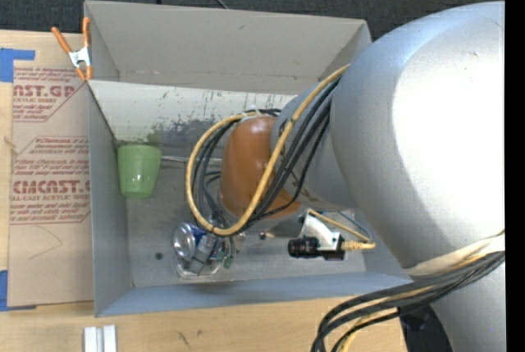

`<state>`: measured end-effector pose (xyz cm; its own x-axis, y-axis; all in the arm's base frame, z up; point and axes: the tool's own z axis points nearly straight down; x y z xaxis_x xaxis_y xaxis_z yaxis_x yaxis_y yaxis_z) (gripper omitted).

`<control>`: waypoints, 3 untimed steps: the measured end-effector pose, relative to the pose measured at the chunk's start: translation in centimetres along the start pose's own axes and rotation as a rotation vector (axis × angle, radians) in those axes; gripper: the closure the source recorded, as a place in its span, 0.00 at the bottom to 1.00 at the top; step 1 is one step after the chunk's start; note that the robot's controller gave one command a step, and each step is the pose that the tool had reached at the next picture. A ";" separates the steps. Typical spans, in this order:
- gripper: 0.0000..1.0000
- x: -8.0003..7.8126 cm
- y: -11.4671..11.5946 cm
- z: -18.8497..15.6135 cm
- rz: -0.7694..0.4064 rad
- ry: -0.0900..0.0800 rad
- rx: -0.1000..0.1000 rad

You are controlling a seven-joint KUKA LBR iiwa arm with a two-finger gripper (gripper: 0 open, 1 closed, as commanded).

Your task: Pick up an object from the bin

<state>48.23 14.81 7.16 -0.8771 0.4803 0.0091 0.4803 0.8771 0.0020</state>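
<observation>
Grey bin [221, 55]: arm [426, 137] hides middle; green cup [138, 170] left.

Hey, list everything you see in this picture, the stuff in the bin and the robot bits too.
bin: one, grey metal, middle of the view.
cup: one, pale green, apparently on its side, left of the bin floor.
crumpled thing: one, shiny silver with blue, by the front wall, left of centre.
black and white piece: one, front right of the floor, with a yellow cable on it; cannot tell whether it is loose or fixed to the arm.
arm: one, silver-grey, reaching in from the right.
orange cover: one, on the wrist, mid-bin.
cables: several, yellow and black, looped round the cover.
gripper: one, dark, largely behind the cables, just above the crumpled thing.
</observation>
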 end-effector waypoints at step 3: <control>1.00 0.1 0.4 -12.9 -0.005 -0.011 -0.001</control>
